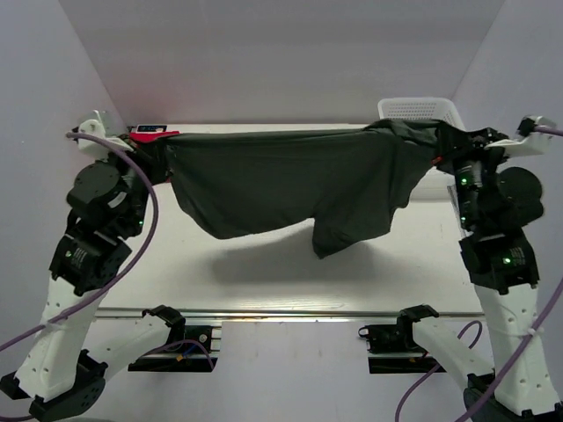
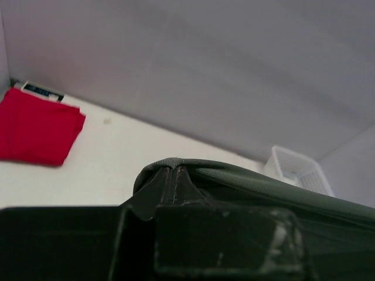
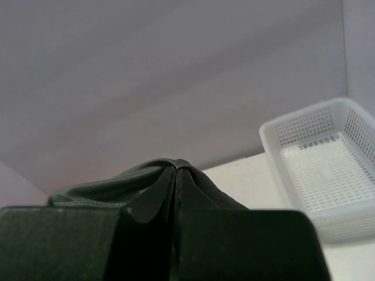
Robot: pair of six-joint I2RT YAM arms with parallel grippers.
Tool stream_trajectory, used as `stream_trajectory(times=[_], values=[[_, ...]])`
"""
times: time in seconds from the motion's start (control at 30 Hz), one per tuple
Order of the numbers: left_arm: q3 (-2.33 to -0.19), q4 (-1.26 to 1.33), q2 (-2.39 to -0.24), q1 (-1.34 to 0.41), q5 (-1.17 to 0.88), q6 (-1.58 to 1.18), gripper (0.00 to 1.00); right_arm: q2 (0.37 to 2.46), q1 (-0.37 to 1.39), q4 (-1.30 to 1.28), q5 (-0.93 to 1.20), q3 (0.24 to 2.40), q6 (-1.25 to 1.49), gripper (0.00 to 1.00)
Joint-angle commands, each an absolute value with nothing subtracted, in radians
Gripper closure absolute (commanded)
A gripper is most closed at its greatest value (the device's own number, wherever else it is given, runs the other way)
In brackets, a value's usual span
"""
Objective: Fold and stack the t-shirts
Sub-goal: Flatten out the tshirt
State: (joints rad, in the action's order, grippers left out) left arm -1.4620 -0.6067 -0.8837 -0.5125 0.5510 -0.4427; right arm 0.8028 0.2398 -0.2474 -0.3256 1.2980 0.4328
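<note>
The dark grey-green t-shirt (image 1: 281, 180) hangs stretched in the air between both arms above the table. My left gripper (image 1: 157, 154) is shut on its left end; in the left wrist view the cloth (image 2: 246, 178) folds over my closed fingertips (image 2: 171, 175). My right gripper (image 1: 444, 149) is shut on its right end; the cloth (image 3: 111, 187) drapes over my closed fingertips (image 3: 176, 175). The red t-shirt (image 2: 36, 126) lies folded at the table's far left corner, partly hidden behind the left arm in the top view (image 1: 149, 134).
A white mesh basket (image 1: 418, 110) stands at the far right of the table, also in the right wrist view (image 3: 322, 170). A small dark label card (image 2: 42, 92) lies behind the red shirt. White walls enclose the table (image 1: 264, 272).
</note>
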Motion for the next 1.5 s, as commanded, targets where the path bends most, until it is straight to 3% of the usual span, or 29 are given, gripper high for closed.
stream_trajectory(times=[0.0,0.57,0.87,0.97,1.1,1.3,1.33,1.47], values=[[-1.558,-0.598,-0.857,-0.514,0.574,-0.348,1.0,0.793,0.238,-0.271,-0.347,1.444,0.335,1.0],[-1.784,-0.647,-0.69,-0.505,0.322,-0.29,1.0,0.721,0.239,-0.443,-0.149,1.844,0.247,1.0],[-1.836,-0.69,-0.67,-0.505,0.226,-0.301,1.0,0.643,0.236,-0.471,-0.094,1.855,0.285,1.0],[-1.798,-0.669,-0.67,-0.505,0.225,-0.31,1.0,0.646,0.235,-0.462,-0.098,1.818,0.291,1.0],[-1.625,-0.626,-0.71,-0.505,0.282,-0.339,1.0,0.64,0.236,-0.396,-0.124,1.61,0.311,1.0],[-1.291,-0.572,-0.851,-0.517,0.645,-0.452,1.0,0.672,0.238,-0.246,-0.196,1.197,0.428,1.0],[-1.261,-0.563,-0.882,-0.5,0.646,-0.484,1.0,0.705,0.238,-0.179,-0.213,1.077,0.439,1.0],[-1.169,-0.496,-1.11,-0.477,0.721,-0.502,1.0,0.91,0.236,-0.051,-0.297,0.934,0.506,1.0]])
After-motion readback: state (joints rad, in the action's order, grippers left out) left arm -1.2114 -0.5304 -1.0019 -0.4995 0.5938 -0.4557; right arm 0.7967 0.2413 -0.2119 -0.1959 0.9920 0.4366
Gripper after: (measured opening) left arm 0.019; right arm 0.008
